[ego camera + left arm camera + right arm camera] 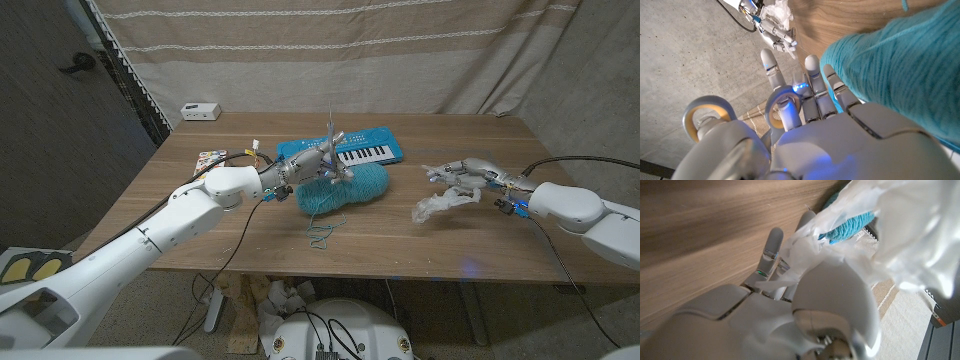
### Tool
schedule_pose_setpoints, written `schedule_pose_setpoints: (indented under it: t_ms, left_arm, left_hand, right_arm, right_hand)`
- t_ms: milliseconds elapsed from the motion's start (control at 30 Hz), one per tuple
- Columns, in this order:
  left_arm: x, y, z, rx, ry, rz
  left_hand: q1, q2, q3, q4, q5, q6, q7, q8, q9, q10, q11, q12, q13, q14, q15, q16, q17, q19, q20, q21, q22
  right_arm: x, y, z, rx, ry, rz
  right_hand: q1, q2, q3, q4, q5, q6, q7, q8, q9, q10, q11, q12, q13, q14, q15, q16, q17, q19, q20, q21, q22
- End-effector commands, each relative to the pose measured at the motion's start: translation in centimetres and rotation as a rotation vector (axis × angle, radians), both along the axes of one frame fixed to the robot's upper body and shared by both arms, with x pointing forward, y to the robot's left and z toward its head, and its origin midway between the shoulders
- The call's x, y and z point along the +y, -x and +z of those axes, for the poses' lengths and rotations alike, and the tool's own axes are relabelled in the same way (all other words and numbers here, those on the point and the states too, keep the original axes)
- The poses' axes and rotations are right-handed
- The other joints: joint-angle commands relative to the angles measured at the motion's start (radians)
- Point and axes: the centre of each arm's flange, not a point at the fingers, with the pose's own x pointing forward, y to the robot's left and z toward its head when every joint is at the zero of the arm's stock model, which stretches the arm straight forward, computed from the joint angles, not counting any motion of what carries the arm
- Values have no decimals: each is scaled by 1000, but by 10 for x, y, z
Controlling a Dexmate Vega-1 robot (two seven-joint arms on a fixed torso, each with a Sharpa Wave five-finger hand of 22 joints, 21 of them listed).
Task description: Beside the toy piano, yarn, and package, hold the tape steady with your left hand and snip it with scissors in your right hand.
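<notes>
- Left hand (305, 168): over the table's middle, at 11 o'clock of the yarn. It holds the scissors (333, 138). In the left wrist view one finger passes through a tan handle ring (782, 105), and the other fingers (812, 67) reach out straight beside the yarn (900, 65).
- Scissors: the blades point up and away from the robot, and stand over the yarn's rear edge in the head view.
- Right hand (468, 172): at 3 o'clock of the yarn and well apart from it. Its fingers are closed on the tape (440, 205), a crumpled clear mass. The right wrist view shows the film (900, 230) draped over the hand (805, 305).
- Tape: it hangs from the right hand towards the table. Whether its lower end touches the wood cannot be told.
- The two hands are well apart, and the scissors are not at the tape.
- Yarn (345, 190): a teal bundle near the table's middle, with a loose strand (320, 232) trailing at its 6 o'clock.
- Toy piano (372, 150): blue with white keys, touching the yarn at its 12 o'clock.
- Package (212, 160): at 10 o'clock of the yarn, near the table's left edge and partly behind the left arm.
- White box (200, 110): on the table's far left corner.
</notes>
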Motion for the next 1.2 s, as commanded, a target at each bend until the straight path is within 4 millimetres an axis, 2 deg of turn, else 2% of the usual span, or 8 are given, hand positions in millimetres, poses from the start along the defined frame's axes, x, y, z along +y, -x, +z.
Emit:
schedule_pose_setpoints:
  t_ms: [33,467,1200]
  left_arm:
    - [-7,0,2,-2,1,-8]
    - [-10,-2,4,-3,3,-12]
    - [-16,-5,4,-8,12,-23]
  left_hand:
    - [0,0,-107,-75,6,105,99,4,1,148,-134,6,1,10,-93,3,-5,9,-4,-3,4]
    - [1,0,-107,-75,7,105,100,4,1,151,-139,6,1,10,-90,8,3,10,-4,-3,4]
    - [1,0,-107,-74,9,105,98,4,1,158,-138,7,1,14,-93,9,2,12,-5,-3,4]
  right_arm:
    - [-7,-6,27,-90,-69,-14]
    - [-6,-17,46,-137,-81,-21]
    - [1,-26,71,-215,-151,-63]
  right_hand:
    - [8,1,3,-5,-2,1,9,1,2,8,5,4,4,-4,-3,0,7,7,-159,8,1]
    - [8,2,5,-5,-4,2,11,1,2,9,8,3,6,-11,-3,2,11,5,-159,10,-1]
    - [12,4,11,-9,-6,7,24,2,1,20,27,3,8,-17,-3,3,11,11,-160,14,-4]
